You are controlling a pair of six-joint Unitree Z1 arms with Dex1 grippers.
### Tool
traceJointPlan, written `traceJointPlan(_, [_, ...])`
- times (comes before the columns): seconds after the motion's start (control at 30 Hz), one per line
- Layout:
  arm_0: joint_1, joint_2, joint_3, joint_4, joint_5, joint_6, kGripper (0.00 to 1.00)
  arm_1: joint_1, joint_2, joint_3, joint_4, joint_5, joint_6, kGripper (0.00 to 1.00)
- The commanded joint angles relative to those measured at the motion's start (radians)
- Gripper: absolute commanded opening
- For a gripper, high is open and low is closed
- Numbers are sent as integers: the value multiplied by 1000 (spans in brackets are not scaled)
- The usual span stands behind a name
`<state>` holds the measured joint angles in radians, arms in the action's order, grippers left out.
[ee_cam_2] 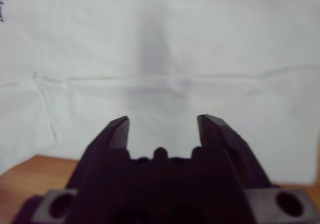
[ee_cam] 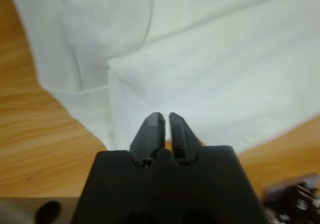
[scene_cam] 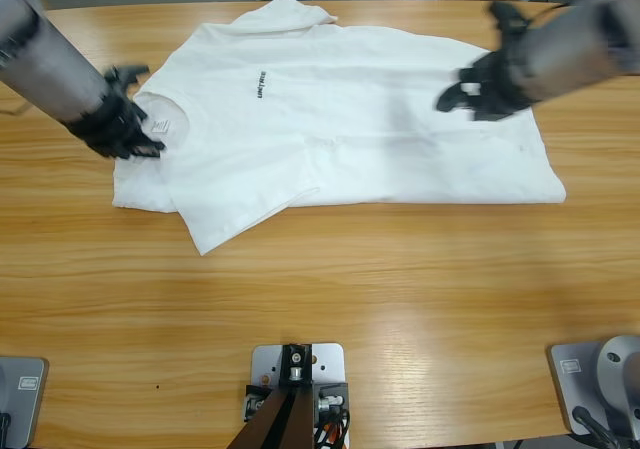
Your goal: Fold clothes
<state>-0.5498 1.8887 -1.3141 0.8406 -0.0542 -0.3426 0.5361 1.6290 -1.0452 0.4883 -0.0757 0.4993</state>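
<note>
Fabric fills most of the far half of the long wooden table [scene_cam: 320,289]: a plain white short-sleeved cotton T-shirt [scene_cam: 370,129] lying chest-up, neck toward the left, hem toward the right, with one sleeve folded partway over the body near the front edge. A small dark chest print [scene_cam: 257,86] and a neck label [scene_cam: 161,126] are visible.

The step in hand looks like taking hold of both ends for a fold. To do it well, each arm should pinch a single clean edge, lift level with the other, and avoid dragging the cloth into wrinkles.

The left gripper [scene_cam: 128,131] sits at the collar and shoulder, just above the cloth. In its wrist view [ee_cam: 164,120] the jaws are pressed nearly together, tips in the air above the shirt; whether any cloth is pinched between them is hard to tell.

The right gripper [scene_cam: 468,91] hovers over the lower body of the shirt, near the hem. Its jaws [ee_cam_2: 162,126] are spread wide with nothing between them, white cloth directly ahead.
</note>
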Motion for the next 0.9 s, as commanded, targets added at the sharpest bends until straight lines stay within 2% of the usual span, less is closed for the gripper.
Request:
traceJointPlan(0.03, [79, -325, 377, -215, -229, -228, 991, -33, -346, 206, 59, 96, 82, 1000])
traceJointPlan(0.13, [133, -423, 664, -441, -279, -280, 987, -33, -434, 286, 70, 149, 91, 1000])
traceJointPlan(0.2, [160, -456, 800, -572, -280, -297, 987, -32, -465, 339, 81, 169, 93, 1000])
traceJointPlan(0.4, [287, -469, 1000, -847, -263, -368, 981, -25, -544, 364, 88, 156, 120, 1000])
traceJointPlan(0.73, [317, -191, 1035, -1210, -351, -553, 987, -24, -619, 393, 99, 140, 140, 1000])
traceJointPlan(0.83, [318, -119, 1074, -1322, -355, -592, 943, -24, -619, 395, 99, 139, 140, 1000])
traceJointPlan(0.9, [318, -94, 1082, -1343, -363, -605, 914, -24, -617, 394, 98, 137, 140, 1000])
